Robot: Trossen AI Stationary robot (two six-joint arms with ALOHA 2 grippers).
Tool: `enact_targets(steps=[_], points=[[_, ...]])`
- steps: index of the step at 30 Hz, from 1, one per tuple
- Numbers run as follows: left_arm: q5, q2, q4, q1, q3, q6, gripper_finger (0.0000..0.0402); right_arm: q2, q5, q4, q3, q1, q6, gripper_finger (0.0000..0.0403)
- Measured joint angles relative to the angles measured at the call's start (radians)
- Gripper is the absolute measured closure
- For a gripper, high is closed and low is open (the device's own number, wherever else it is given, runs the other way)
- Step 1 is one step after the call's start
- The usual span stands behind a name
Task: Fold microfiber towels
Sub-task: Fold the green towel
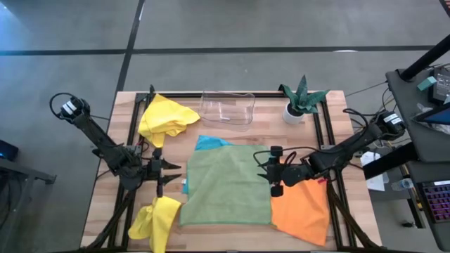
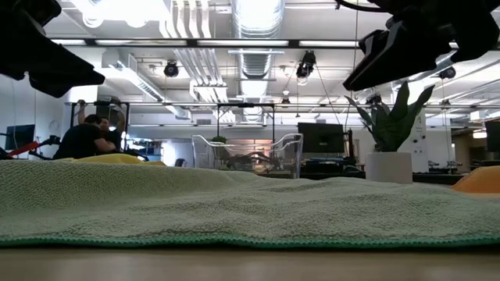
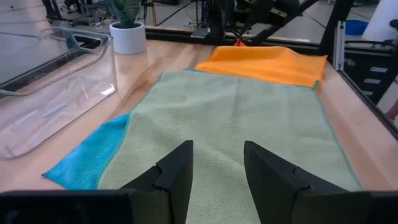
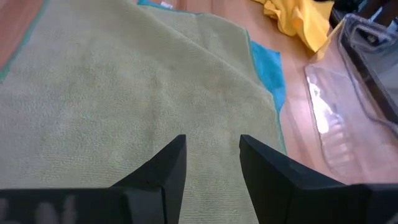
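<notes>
Lying flat on the worktop [image 1: 232, 102], the green towel [image 1: 228, 186] sits between the open, empty left hand [image 1: 171, 176] and right hand [image 1: 268, 171].

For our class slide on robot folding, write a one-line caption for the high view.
Open left gripper and right gripper flank a flat sage green towel.

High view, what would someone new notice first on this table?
The big green towel spread flat in the middle of the table, with a blue towel peeking out from under its far edge and an orange towel at its right. The left hand hangs at the green towel's left edge and the right hand at its right edge, both open and empty. Two crumpled yellow towels lie on the left side.
</notes>
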Motion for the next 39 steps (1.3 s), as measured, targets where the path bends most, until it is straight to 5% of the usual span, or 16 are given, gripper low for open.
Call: enact_targets(steps=[11,22,39], points=[[-0.012,0.010,0.080,0.000,0.000,0.029,0.0274,0.000,0.007,0.012,0.000,0.000,0.023,0.0262],[-0.015,0.037,0.493,0.000,-0.003,0.519,0.0274,0.000,-0.025,0.007,0.000,0.000,0.114,0.0262],[-0.042,0.097,0.495,0.005,-0.022,0.545,0.0274,0.000,0.098,0.035,0.000,-0.004,0.144,0.0262]])
